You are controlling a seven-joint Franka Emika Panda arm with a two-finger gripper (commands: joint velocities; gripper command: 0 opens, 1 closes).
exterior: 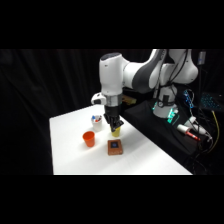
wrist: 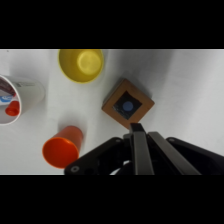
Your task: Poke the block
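Overhead, end effector [wrist: 137,131] closed, empty, above block [wrist: 128,106]

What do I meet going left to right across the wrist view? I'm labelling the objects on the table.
White cup at the left edge → orange cup → yellow cup → block. The end effector rises from the bottom edge just below the block, so it is left out of the order.
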